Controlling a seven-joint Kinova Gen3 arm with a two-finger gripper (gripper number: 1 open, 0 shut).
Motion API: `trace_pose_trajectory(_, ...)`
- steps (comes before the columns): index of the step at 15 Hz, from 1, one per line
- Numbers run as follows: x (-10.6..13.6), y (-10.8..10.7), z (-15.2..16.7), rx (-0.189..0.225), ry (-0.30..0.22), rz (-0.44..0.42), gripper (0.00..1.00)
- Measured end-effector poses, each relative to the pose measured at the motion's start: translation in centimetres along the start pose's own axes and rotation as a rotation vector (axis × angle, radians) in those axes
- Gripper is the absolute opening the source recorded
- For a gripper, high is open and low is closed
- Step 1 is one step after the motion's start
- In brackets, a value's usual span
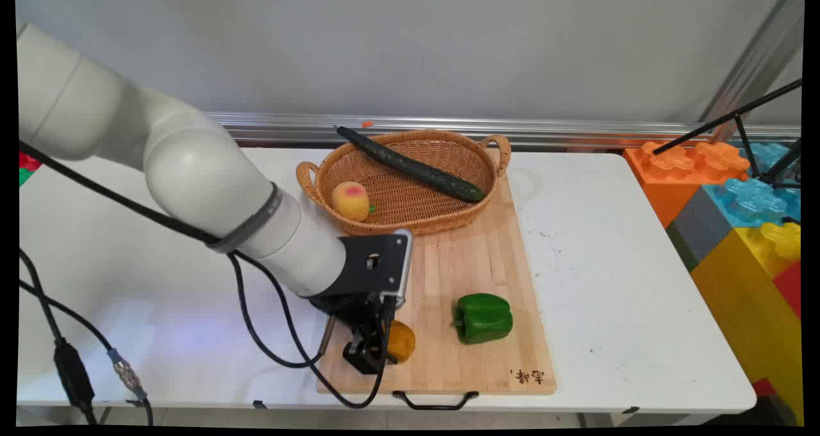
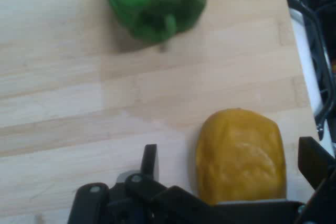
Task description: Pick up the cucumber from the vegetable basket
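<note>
My gripper (image 1: 379, 347) is low over the near left part of a wooden cutting board (image 1: 461, 263). Its fingers are open and stand on either side of a yellow-orange fruit (image 1: 403, 341), with a small gap on each side. In the hand view the fruit (image 2: 241, 150) lies between the left finger (image 2: 150, 162) and the right finger, and the gripper (image 2: 232, 163) is not closed on it. A green bell pepper (image 1: 483, 317) (image 2: 153, 1) lies on the board (image 2: 63, 103) to the right of the fruit.
A wicker basket (image 1: 442, 221) on the board's far end holds a long cucumber (image 1: 410, 164) and a peach (image 1: 350, 200). A black handle (image 1: 435, 401) hangs at the board's near edge. Large coloured blocks (image 1: 737, 199) and a black stand (image 1: 756, 113) are at the right.
</note>
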Motion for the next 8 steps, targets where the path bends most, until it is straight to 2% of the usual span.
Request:
trace_pose_trajectory(5,1.0,-1.1,-1.6,0.010,0.017,-0.013,1.00)
trace_pose_trajectory(8,1.7,-3.8,-3.3,0.051,0.022,-0.004,1.00)
